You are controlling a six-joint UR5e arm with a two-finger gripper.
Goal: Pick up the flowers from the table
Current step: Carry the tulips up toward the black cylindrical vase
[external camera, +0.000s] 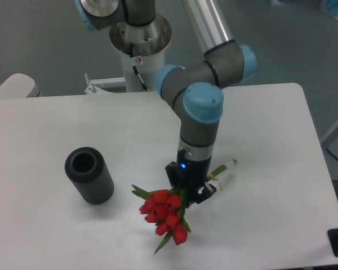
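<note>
The flowers [164, 214], a small bunch of red tulips with green leaves, are at my gripper, by the front edge of the white table [270, 140]. Their green stems run up and to the right, with the pale band near the stem end [217, 174]. My gripper [189, 192] is down over the stems just behind the blooms, its black fingers on either side of them. The fingertips are hidden by the gripper body and the leaves, so I cannot tell whether they are closed on the stems.
A black ribbed cylinder [89, 175] stands upright on the left part of the table, open end facing up. The arm's base column [139, 39] stands behind the table's far edge.
</note>
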